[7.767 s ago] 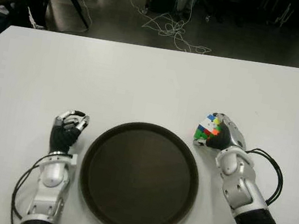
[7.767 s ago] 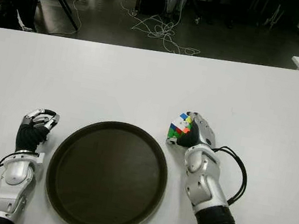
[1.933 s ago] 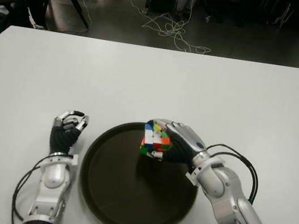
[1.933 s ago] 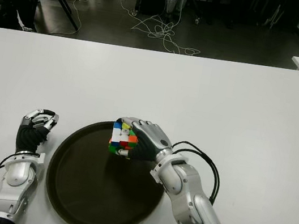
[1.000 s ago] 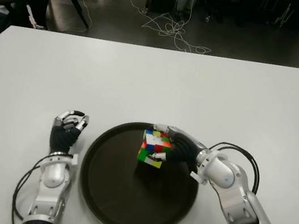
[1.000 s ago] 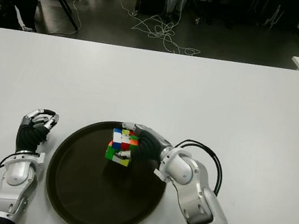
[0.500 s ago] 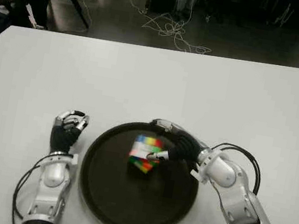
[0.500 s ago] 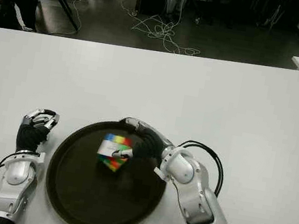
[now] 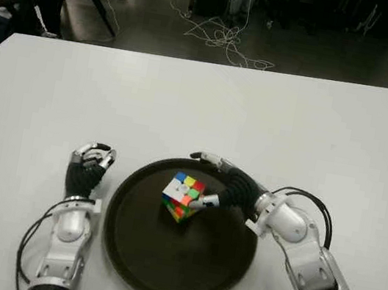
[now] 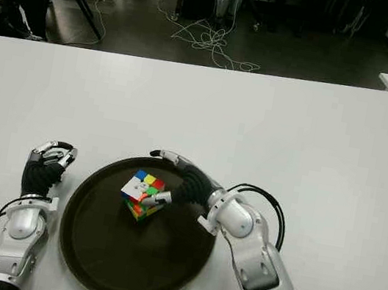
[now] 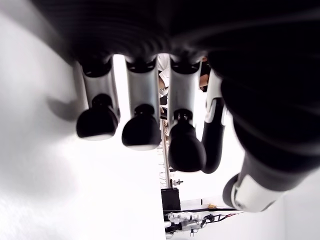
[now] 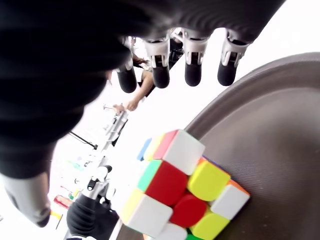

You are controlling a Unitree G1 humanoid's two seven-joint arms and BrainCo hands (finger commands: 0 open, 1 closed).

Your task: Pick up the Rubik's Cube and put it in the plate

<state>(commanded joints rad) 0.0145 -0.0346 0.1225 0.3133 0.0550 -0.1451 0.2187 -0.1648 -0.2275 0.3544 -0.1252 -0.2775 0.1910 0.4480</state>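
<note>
The multicoloured Rubik's Cube (image 9: pixel 182 196) sits in the round dark brown plate (image 9: pixel 159 266). Right hand (image 9: pixel 226 185) reaches leftward over the plate's far right part, fingers released, thumb beside the cube. Left hand (image 9: pixel 85 171), left of the plate, is clenched on nothing.

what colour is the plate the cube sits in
Dark brown, plain with no pattern; the plate shows best in the left eye view.

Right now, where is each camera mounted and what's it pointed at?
Left eye, right eye: head stereo pair, looking down at the white table; both arms show, right hand open beside the cube in the plate.
Left wrist: faces its curled left hand above the table.
Right wrist: faces its open fingers.
It shares the cube and plate with the eye views.
</note>
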